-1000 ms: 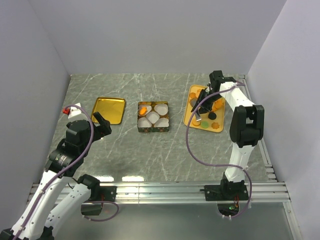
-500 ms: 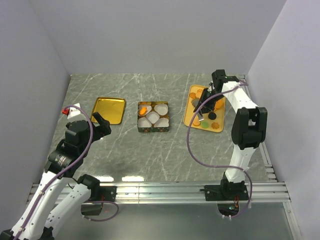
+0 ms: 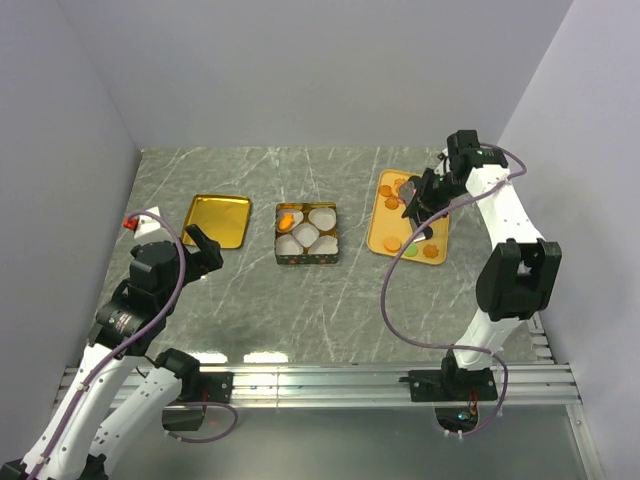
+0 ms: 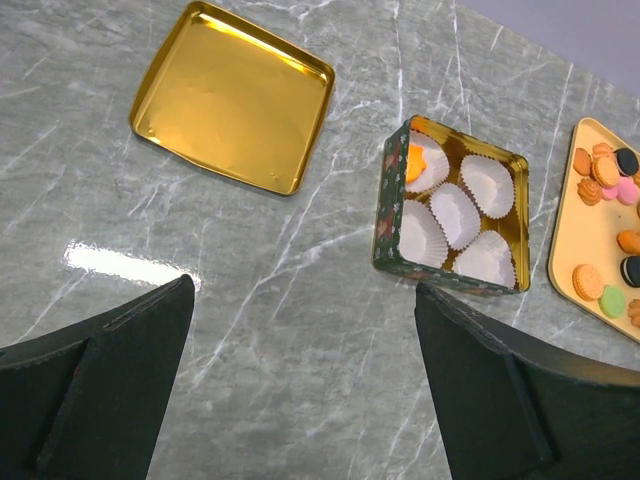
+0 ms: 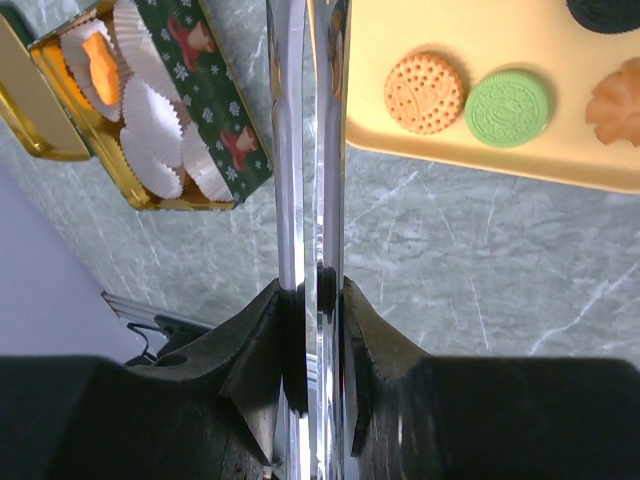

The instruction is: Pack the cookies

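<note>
Tabletop (image 3: 330,300) is grey veined stone between pale walls (image 3: 300,70).

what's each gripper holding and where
The right gripper clamps metal tongs near their base; tong tips out of view. The left gripper is open, empty.

The right fingers (image 3: 412,203) hang above the yellow tray (image 3: 377,226) of cookies (image 3: 392,243); a tin (image 3: 307,258) and gold lid (image 3: 218,220) lie further left.

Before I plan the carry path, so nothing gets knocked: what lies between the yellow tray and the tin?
Nothing: only bare marble tabletop separates the yellow tray from the tin, clearest in the top external view.
</note>
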`<state>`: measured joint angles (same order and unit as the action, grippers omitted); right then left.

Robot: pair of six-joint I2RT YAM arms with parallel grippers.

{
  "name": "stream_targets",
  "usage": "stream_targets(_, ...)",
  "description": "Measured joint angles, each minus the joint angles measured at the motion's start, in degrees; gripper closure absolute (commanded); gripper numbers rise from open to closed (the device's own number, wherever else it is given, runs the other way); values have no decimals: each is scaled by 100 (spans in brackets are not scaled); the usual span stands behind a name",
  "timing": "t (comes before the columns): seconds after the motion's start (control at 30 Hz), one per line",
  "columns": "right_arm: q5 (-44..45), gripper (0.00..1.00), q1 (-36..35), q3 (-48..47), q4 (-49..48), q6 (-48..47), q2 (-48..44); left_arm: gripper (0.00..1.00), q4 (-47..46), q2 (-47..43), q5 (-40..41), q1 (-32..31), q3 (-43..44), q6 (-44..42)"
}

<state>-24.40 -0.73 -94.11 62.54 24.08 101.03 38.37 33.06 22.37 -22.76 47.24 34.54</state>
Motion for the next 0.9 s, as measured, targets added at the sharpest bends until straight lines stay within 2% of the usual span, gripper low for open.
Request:
stream_targets(0.5,-918,76,-155,260,293,-105,-1078,1,2,2,2,-35,0,13)
stream_targets(0.9,-1016,76,-1539,380,446,46,-1202,2,4,-61,7,-35,0,17)
